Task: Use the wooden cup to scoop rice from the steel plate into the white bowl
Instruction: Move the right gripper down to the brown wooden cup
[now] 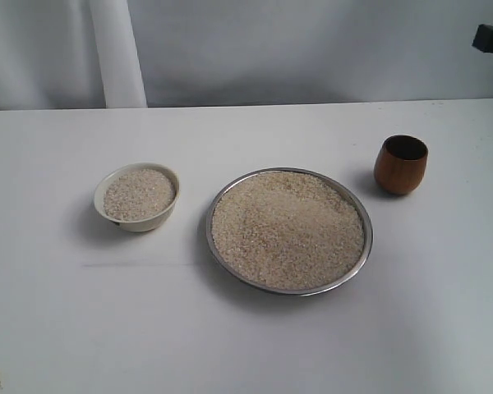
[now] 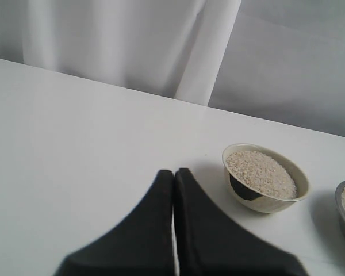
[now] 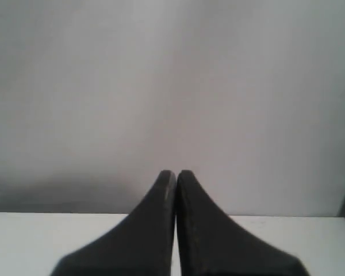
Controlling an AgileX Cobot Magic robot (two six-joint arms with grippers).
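Both closed and empty, the left hand (image 2: 173, 172) sits well away from the white bowl (image 2: 270, 206) of rice (image 2: 260, 171), the right hand (image 3: 176, 172) apart from the wooden cup (image 1: 400, 164) beside the rice-heaped steel plate (image 1: 209, 230).

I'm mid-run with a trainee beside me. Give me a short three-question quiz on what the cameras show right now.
1. True or false: the wooden cup stands upright on the table, apart from the steel plate.
2. Of the steel plate and the white bowl, which holds rice? A: the plate only. B: the bowl only. C: both.
3. Fill in: the left gripper and the right gripper both have their jaws ____ and hold nothing.
Key: 1 true; 2 C; 3 shut.
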